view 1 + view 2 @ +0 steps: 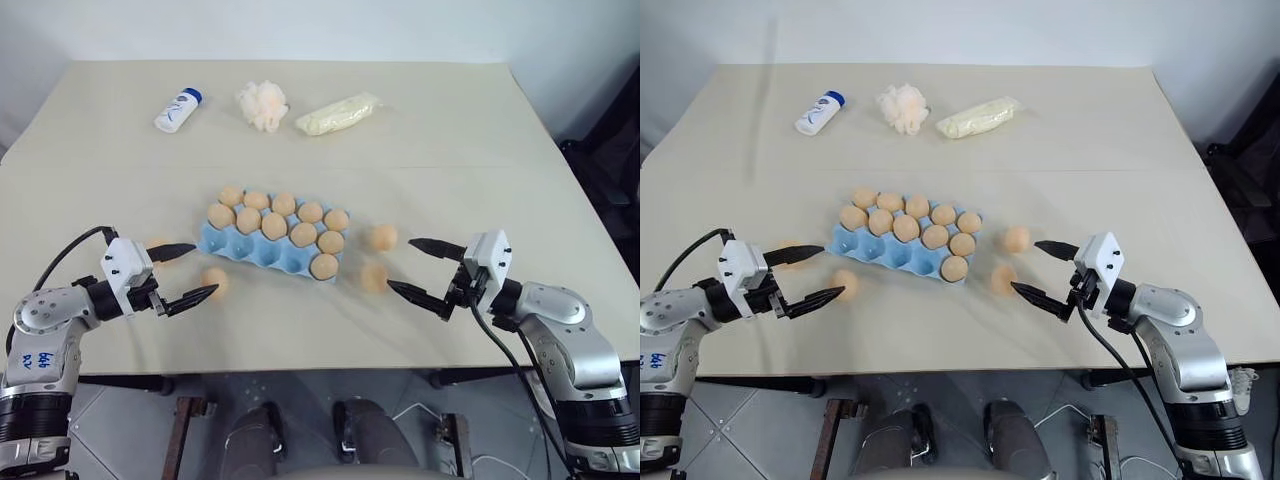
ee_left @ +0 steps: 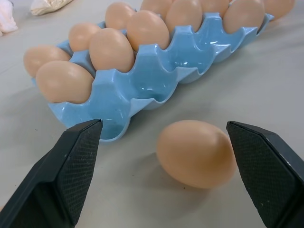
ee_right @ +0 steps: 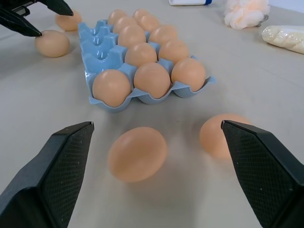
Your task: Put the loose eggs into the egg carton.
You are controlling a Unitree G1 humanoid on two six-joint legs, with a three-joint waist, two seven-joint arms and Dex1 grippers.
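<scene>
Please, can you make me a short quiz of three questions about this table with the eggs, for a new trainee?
1. How many loose eggs lie on the table, outside the carton? A) two B) four C) six
2. True or false: the right end effector is shut on an egg.
3. Fill in: the empty cups of the egg carton are all in the row ____ the robot.

Key: 1 B. 2 false: it is open and holds nothing. 3 nearest.
</scene>
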